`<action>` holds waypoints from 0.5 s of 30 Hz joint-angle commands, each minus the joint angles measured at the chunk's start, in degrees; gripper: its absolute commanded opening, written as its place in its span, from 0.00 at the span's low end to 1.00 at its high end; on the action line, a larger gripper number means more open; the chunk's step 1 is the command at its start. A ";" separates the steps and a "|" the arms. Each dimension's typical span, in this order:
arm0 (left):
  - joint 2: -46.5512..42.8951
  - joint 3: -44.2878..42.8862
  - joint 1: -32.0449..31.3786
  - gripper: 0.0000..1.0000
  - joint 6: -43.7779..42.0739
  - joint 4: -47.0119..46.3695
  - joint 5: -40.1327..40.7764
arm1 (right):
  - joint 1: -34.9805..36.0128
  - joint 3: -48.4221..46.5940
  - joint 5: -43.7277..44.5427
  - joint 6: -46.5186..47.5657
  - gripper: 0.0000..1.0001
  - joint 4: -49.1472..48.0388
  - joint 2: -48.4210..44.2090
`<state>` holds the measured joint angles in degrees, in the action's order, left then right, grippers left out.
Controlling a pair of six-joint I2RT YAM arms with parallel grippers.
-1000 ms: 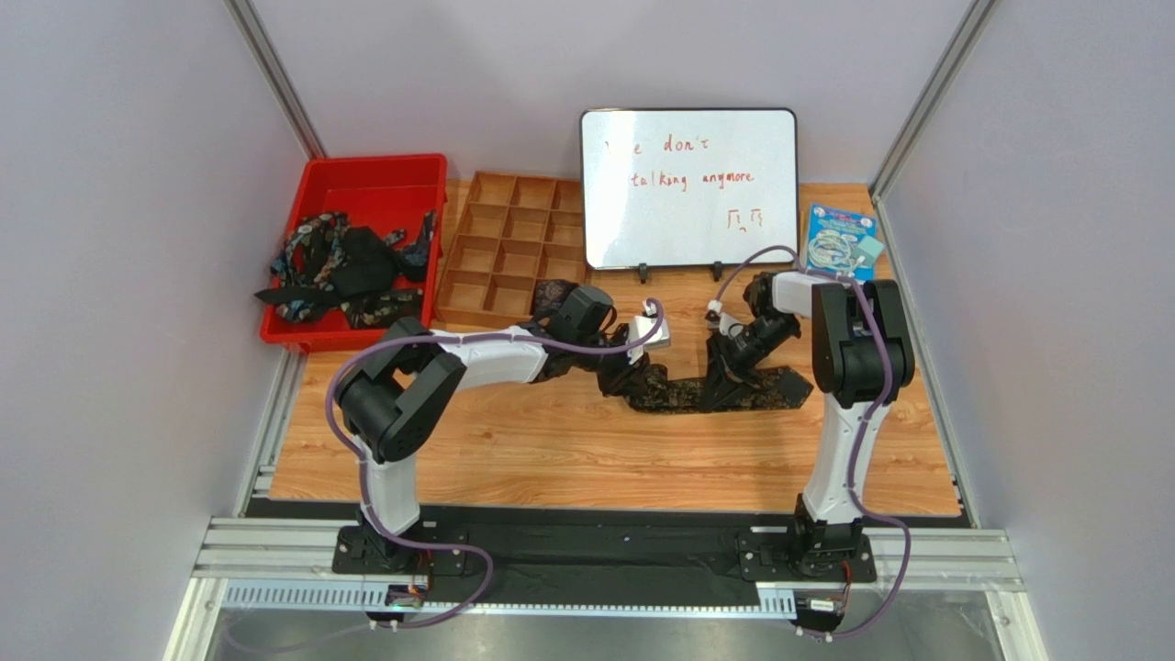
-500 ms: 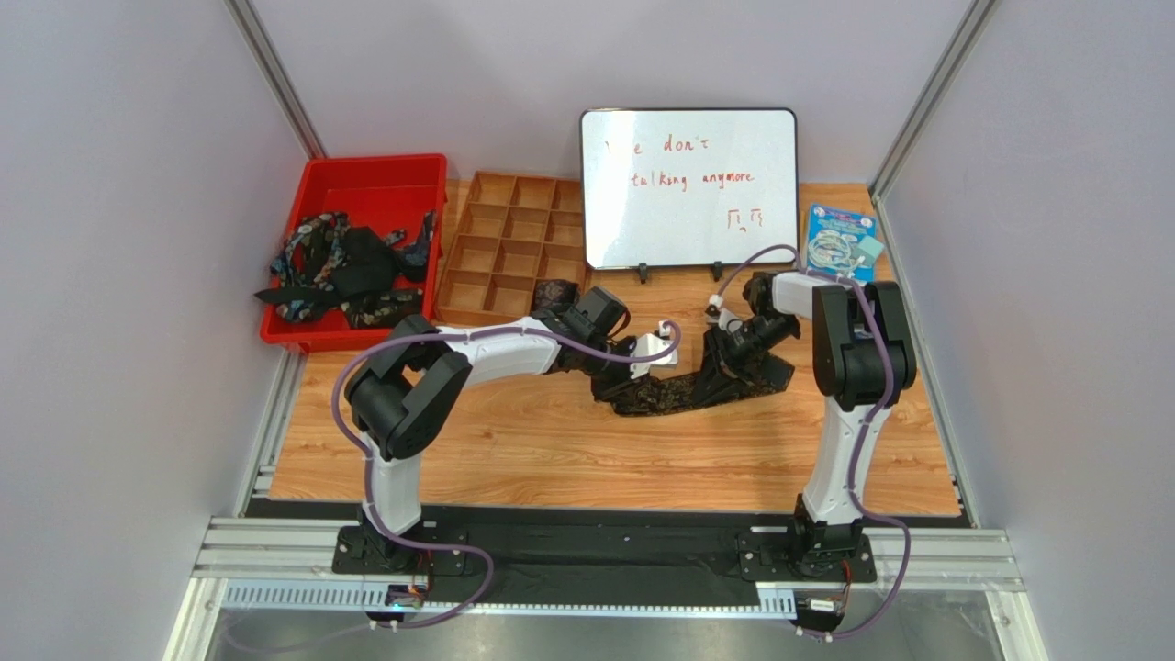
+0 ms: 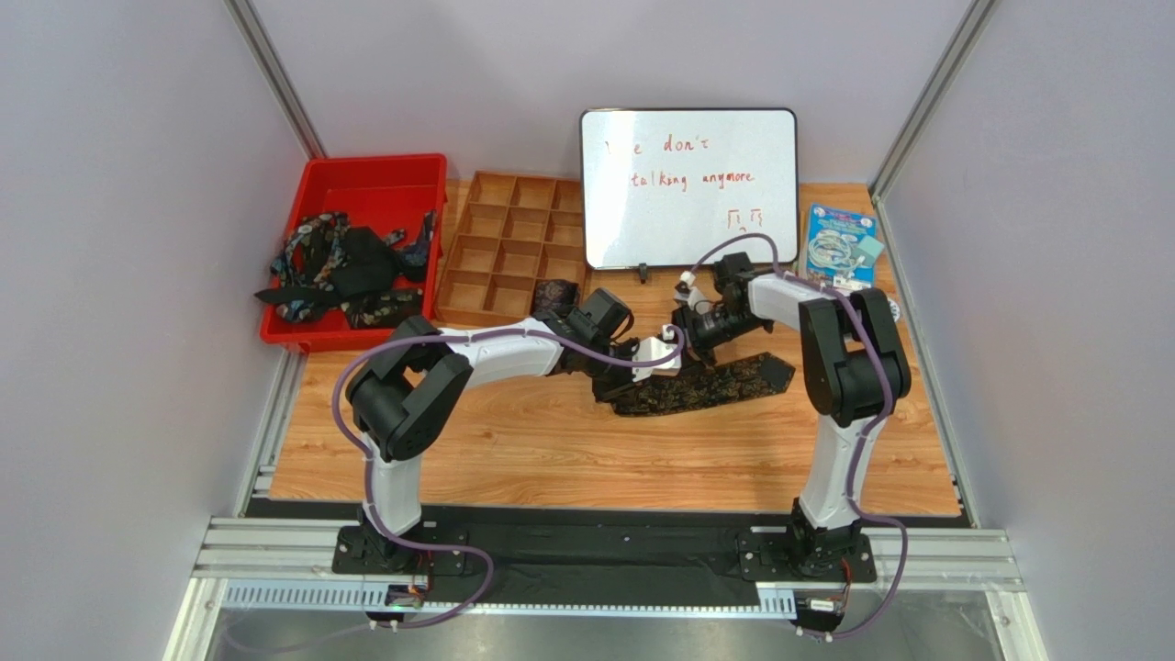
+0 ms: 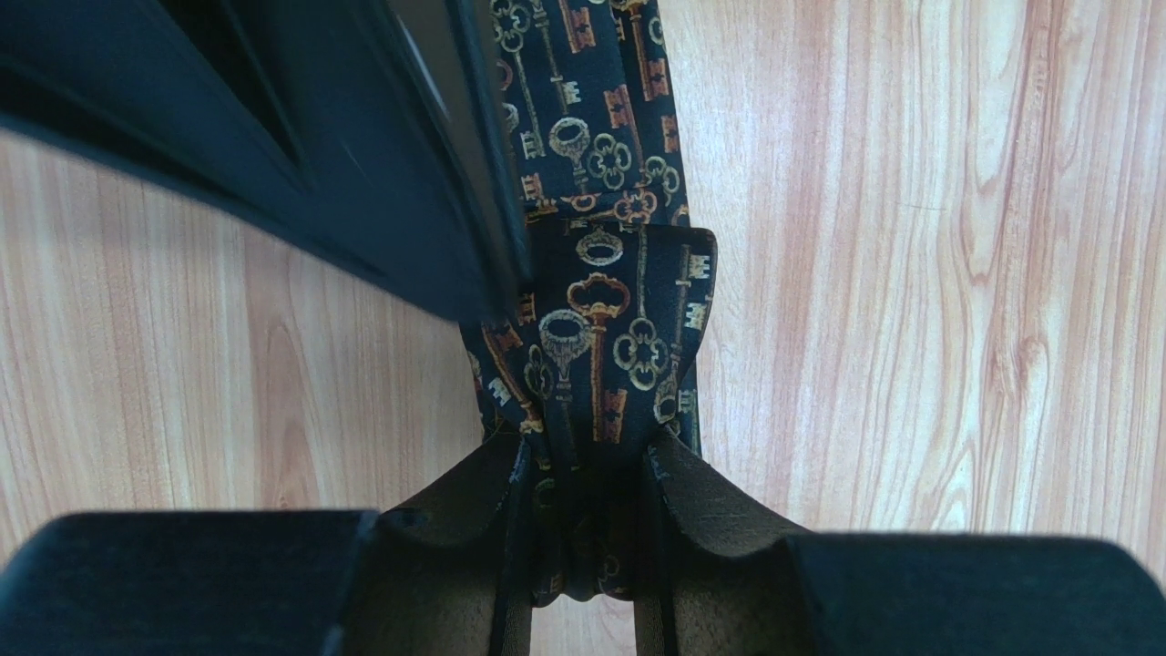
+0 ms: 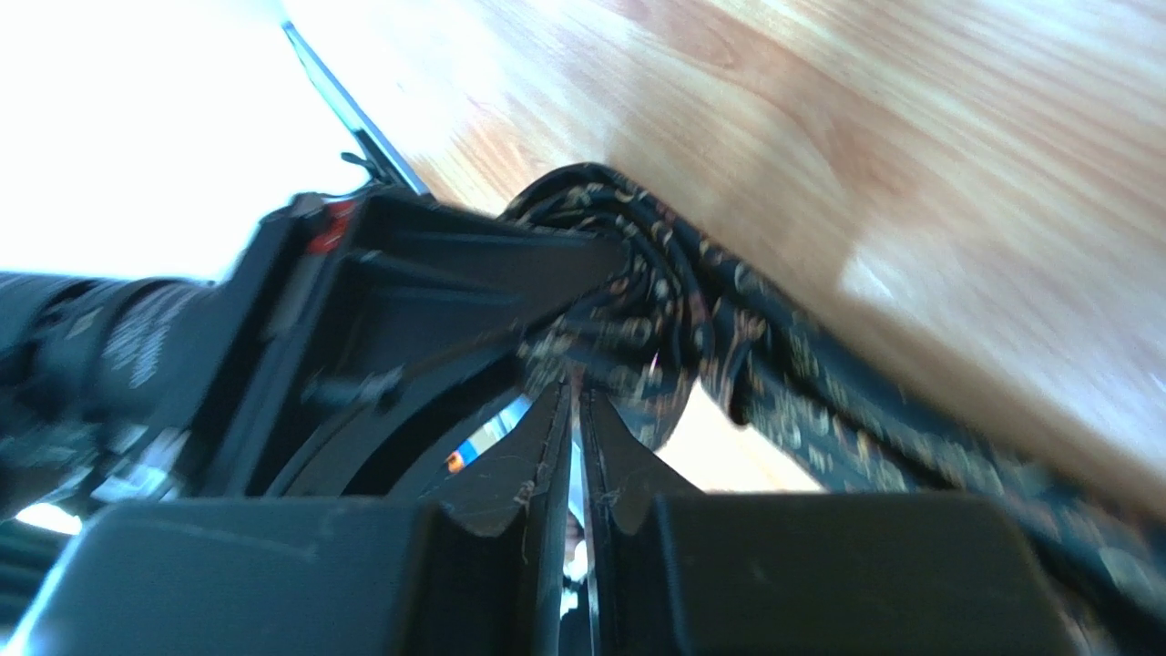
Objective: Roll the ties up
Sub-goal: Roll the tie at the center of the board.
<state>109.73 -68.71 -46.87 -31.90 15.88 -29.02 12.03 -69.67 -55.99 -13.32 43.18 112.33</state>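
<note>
One tie [image 3: 710, 382], black with a gold key pattern, lies flat across the middle of the table. Its left end is wound into a small coil [image 5: 643, 294]. My left gripper [image 3: 646, 366] is shut on that coil; in the left wrist view the folded fabric [image 4: 602, 315] is pinched between my fingers [image 4: 472, 513]. My right gripper [image 3: 680, 340] sits close against it from the right. Its jaws stand almost together, and the tips [image 5: 575, 397] nip the coil's outer layer, though that view is blurred. More ties [image 3: 345, 262] lie heaped in the red bin [image 3: 414, 172].
A wooden compartment tray [image 3: 510, 227] stands beside the bin, with one dark rolled coil [image 3: 556, 294] in its near right cell. A whiteboard [image 3: 690, 186] stands upright just behind both grippers. A blue packet [image 3: 841, 241] lies at the back right.
My right gripper has swung left, up against the left gripper. The tie's lifted part has come down, and its free length on the table is about the same. The left gripper has barely moved.
</note>
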 commanded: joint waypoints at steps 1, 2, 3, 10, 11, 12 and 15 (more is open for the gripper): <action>2.94 0.59 -0.24 0.13 -1.32 3.72 3.09 | 2.99 -0.46 2.53 -1.45 0.15 -2.58 4.03; 3.03 0.42 -0.15 0.13 -1.24 3.81 3.17 | 3.26 -0.55 3.25 -1.27 0.16 -2.57 4.90; 3.12 0.24 -0.24 0.13 -1.15 3.90 3.26 | 3.43 -0.56 3.69 -1.18 0.17 -2.22 6.04; 3.65 0.15 -0.33 0.13 -0.53 3.90 3.88 | 2.13 -3.37 4.50 0.58 0.23 3.22 3.79; 3.65 0.07 -0.24 0.13 -0.44 3.90 4.14 | 1.77 -3.72 3.96 0.66 0.23 3.84 2.29; 3.65 0.06 -0.32 0.13 -0.27 3.81 4.14 | 1.24 -4.15 3.78 0.67 0.24 5.06 0.97; 3.65 -0.02 -0.41 0.13 0.43 3.63 4.67 | 0.89 -3.64 2.82 0.75 0.25 7.70 -3.34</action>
<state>110.10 -69.19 -46.92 -31.62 16.49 -28.73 13.80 -71.68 -52.64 -13.43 46.28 116.53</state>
